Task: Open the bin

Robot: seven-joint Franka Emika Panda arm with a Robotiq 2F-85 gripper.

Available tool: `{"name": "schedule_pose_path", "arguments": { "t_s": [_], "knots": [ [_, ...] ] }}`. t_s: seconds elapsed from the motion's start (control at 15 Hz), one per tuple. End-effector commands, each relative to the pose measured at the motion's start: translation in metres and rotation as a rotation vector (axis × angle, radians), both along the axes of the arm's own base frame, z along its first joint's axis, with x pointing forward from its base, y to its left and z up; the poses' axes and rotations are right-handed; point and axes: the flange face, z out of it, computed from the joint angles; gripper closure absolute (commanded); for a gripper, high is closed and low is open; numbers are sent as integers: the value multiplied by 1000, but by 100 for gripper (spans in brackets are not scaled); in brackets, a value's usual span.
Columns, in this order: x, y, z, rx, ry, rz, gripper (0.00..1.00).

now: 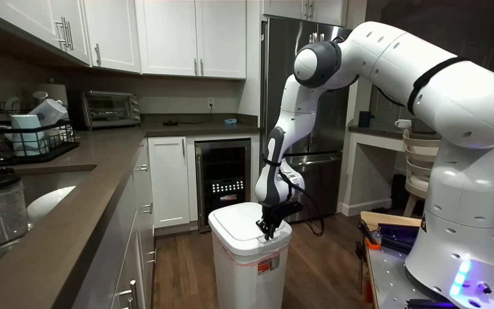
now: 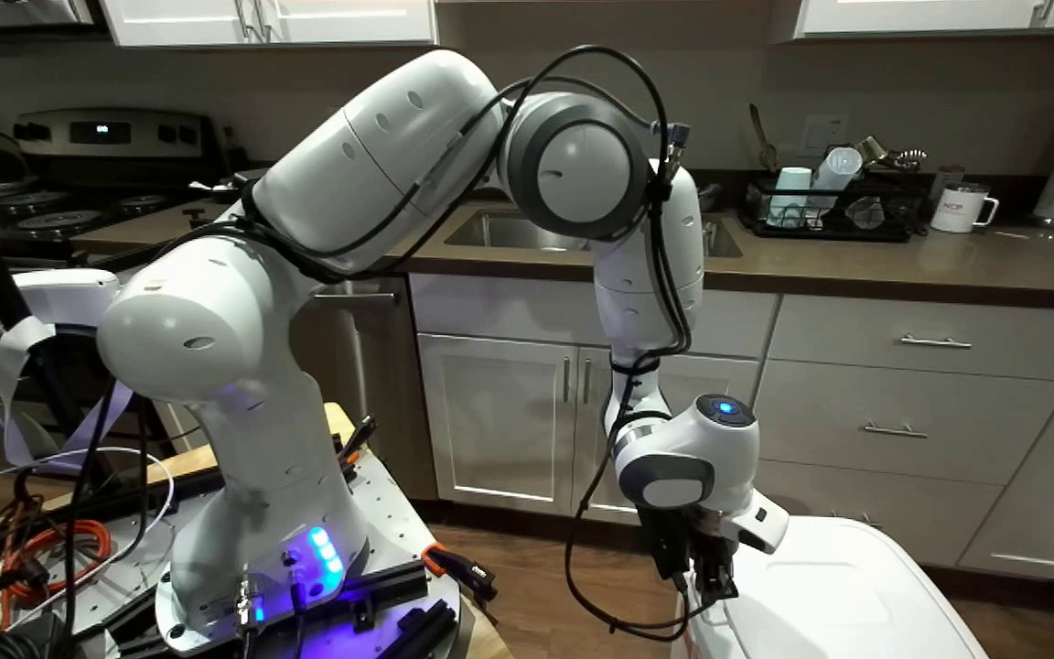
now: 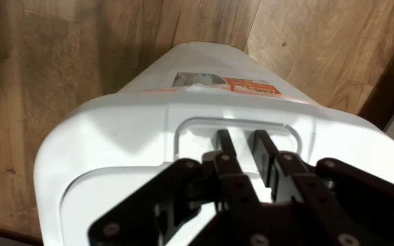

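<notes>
Bin (image 1: pixel 247 283): tall and white, standing up straight on the wood floor (image 1: pixel 317 274), and it shows in both exterior views. It is in front of the kitchen drawers (image 2: pixel 948 403), with some floor between it and the tabletop (image 1: pixel 388 270) that the arm (image 1: pixel 401 60) stands on.
Lid (image 1: pixel 236 219): white, with round corners, lying down flat on top of the bin, so the bin is closed.
Sticker (image 1: pixel 268 265): orange and gray, stuck on the front of the bin, a bit under the lid.
Panel (image 3: pixel 197 140): a small dipped patch in the lid, near the edge above the sticker.
Claw (image 3: pixel 242 135): black, over the lid, pointing down at the panel. Its two fingers (image 3: pixel 227 143) are a little bit apart, and the white lid shows in the gap. I cannot tell if the tips touch the panel or are just above it.
Arm: big and white, reaching up from the tabletop, across, and down to the bin. Black cables (image 2: pixel 659 215) run along it.
Lights (image 1: pixel 460 277): bright blue, low down on the arm.
Tabletop: gray with little holes. A black and orange tool (image 2: pixel 469 572) lies by its edge.
Counter (image 1: pixel 58 240): brown, with a toaster oven (image 1: pixel 109 109), a white mug (image 2: pixel 960 209) and a black dish rack (image 2: pixel 833 230) on top. Cups (image 2: pixel 790 194) sit in the rack.
</notes>
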Motion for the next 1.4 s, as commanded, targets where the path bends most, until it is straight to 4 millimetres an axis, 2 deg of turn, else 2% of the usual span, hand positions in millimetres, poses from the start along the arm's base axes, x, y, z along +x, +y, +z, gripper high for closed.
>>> {"name": "schedule_pose_path", "arguments": {
  "t_s": [0.0, 0.33, 0.53, 0.6, 0.67, 0.8, 1.0, 1.33],
  "knots": [
    [-4, -5, -10, 0, -8, 19, 100],
    [-8, -5, -11, 5, -4, 11, 100],
    [4, 3, 19, -8, -1, 28, 99],
    [9, 6, 30, -3, -2, 31, 97],
    [14, 10, 42, 3, -2, 33, 73],
    [24, 17, 68, 3, -4, 48, 70],
    [36, 29, 111, 19, 19, 64, 51],
    [39, 47, 177, 72, 102, 88, 19]
  ]
}}
